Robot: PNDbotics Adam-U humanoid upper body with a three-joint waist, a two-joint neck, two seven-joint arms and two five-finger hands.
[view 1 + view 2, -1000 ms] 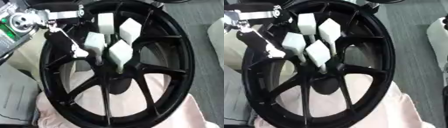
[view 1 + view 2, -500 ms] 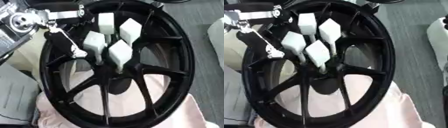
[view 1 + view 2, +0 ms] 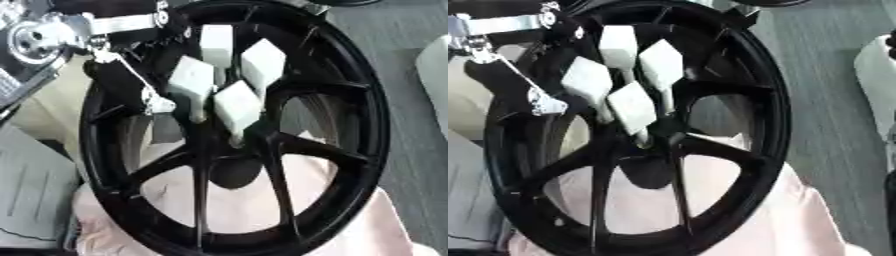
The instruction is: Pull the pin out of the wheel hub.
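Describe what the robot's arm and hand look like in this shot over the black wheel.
Only the left arm shows, entering from the upper left: black segments with silver metal joints, a round silver disc joint and a flat silver bracket. A thin silver rod runs down to a small silver fitting by the black left hand, which blends with the dark wheel. No cables, markings or right hand are visible.

Black spoked wheel hub [image 3: 289,145], four white pins [image 3: 236,105] clustered at centre
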